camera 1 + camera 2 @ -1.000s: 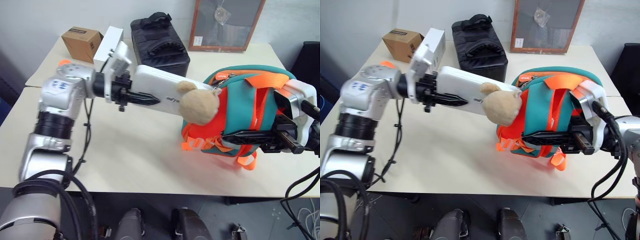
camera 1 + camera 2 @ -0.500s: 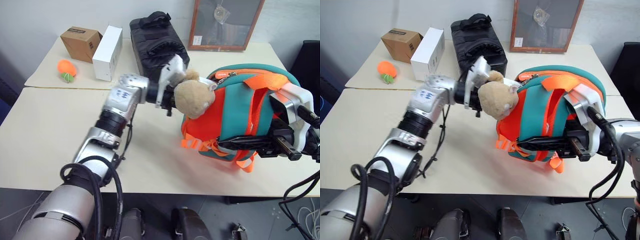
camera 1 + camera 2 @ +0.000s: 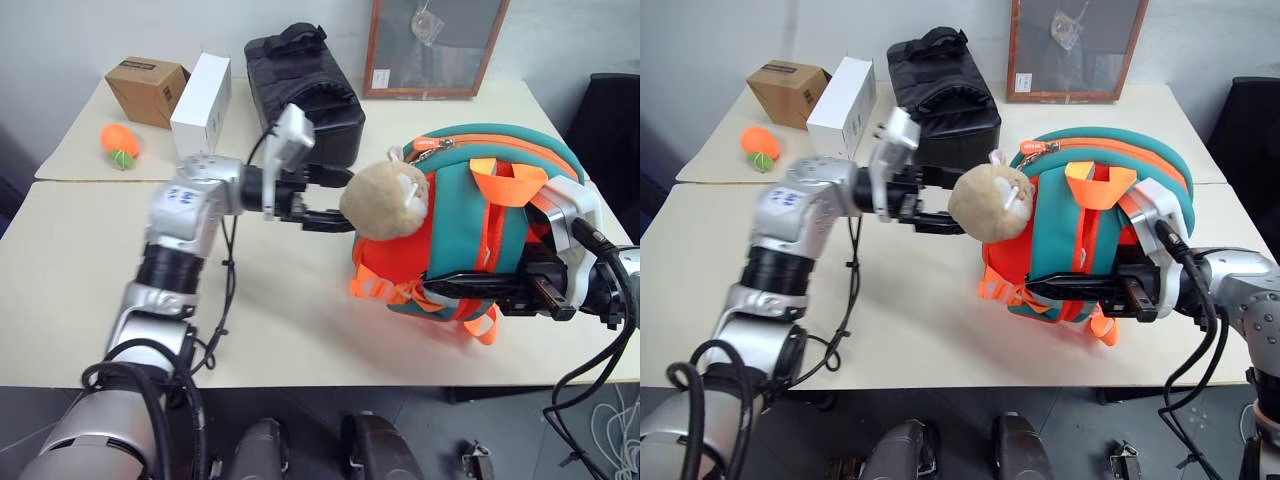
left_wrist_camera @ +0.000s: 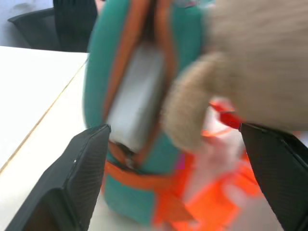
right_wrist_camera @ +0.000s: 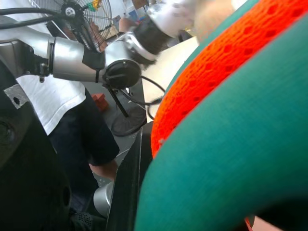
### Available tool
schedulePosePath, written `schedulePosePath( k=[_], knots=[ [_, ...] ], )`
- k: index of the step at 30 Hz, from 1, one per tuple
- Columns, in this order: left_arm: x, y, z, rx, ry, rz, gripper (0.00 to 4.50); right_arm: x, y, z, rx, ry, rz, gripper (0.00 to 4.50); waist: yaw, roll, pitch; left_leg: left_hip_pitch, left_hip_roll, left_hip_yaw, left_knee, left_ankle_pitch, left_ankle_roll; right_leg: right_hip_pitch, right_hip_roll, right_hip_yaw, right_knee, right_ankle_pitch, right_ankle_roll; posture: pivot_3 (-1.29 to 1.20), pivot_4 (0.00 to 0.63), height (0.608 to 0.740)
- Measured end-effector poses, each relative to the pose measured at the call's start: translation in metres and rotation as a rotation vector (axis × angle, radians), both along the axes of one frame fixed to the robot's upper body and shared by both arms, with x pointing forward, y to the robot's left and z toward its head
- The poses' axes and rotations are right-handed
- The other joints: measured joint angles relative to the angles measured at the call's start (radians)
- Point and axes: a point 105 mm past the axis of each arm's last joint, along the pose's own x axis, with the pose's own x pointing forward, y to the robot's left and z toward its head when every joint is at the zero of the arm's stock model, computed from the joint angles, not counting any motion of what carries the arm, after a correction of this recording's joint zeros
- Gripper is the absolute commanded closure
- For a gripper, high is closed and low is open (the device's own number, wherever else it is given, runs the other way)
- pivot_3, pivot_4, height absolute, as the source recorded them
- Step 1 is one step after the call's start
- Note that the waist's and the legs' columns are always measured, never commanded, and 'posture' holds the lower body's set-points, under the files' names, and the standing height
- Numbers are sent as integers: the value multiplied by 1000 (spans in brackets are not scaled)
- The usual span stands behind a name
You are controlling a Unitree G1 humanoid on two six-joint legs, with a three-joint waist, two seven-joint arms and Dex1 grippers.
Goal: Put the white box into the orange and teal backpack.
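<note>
A: How far is the task now?

B: I think it is almost done. In the left wrist view the box (image 4: 137, 94) sits inside the backpack (image 4: 103, 72), between the two orange edges of the open zipper. It looks deep inside, but a pale end is visible in the mouth, so I cannot tell if it is fully down.

A: Let us go from the left. What is on the table (image 3: 60, 260)?

B: At the far left corner there is an orange ball (image 3: 118, 141), a brown carton (image 3: 146, 88) and a tall white carton (image 3: 201, 90). Near the far edge, at the middle, stands a black bag (image 3: 300, 85). These are not part of the task.

A: And the left gripper (image 3: 322, 198)?

B: It is just beside the plush toy (image 3: 385, 200) that hangs on the backpack. Its fingers stand wide apart and nothing is between them, so the box is released.

A: Where is the backpack?

B: It stands upright toward the right edge of the table, closer to the front than the black bag.

A: The right gripper (image 3: 500, 290)?

B: It is closed narrow on the backpack, at the orange straps, and keeps it upright, I believe.

A: What is left?

B: Perhaps to push the box lower, and to let go of the backpack. The zipper is open, but the task does not ask to close it.
</note>
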Motion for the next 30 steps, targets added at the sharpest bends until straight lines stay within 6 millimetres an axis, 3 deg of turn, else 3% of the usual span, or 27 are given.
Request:
schedulePosePath(
  k=[3,6,10,19,27,30],
  knots=[
    [-16,20,15,-12,-22,14,22,2,0,-4,-6,9,-14,4500,0,0,0,0,0,0,0,0,0,1,0,0,0,0,0,0,150,740],
    [-24,17,27,-37,-71,25,22,4,-1,-4,1,6,-20,4500,9,0,0,0,-1,-1,1,0,1,3,-1,-1,-1,0,0,0,150,740],
    [-27,-14,26,-85,-99,13,22,4,0,-4,7,-2,-22,4500,22,0,0,1,-1,-1,2,0,2,5,-1,-1,-3,1,1,0,150,740],
    [-18,-67,-5,3,-137,-9,22,6,-1,-6,7,3,-44,4500,23,0,0,2,-1,-1,1,0,1,5,1,0,-3,1,1,0,150,740],
    [-7,-63,-9,20,-150,21,2331,10,-2,-9,0,-2,-81,4500,23,0,0,2,-1,-1,1,0,2,5,0,0,-3,1,1,0,150,740],
    [-3,-54,-3,31,-160,33,2891,11,-3,-11,1,1,-91,4500,22,0,0,2,-1,-1,1,0,2,5,0,0,-3,1,1,0,150,740]
  ],
)
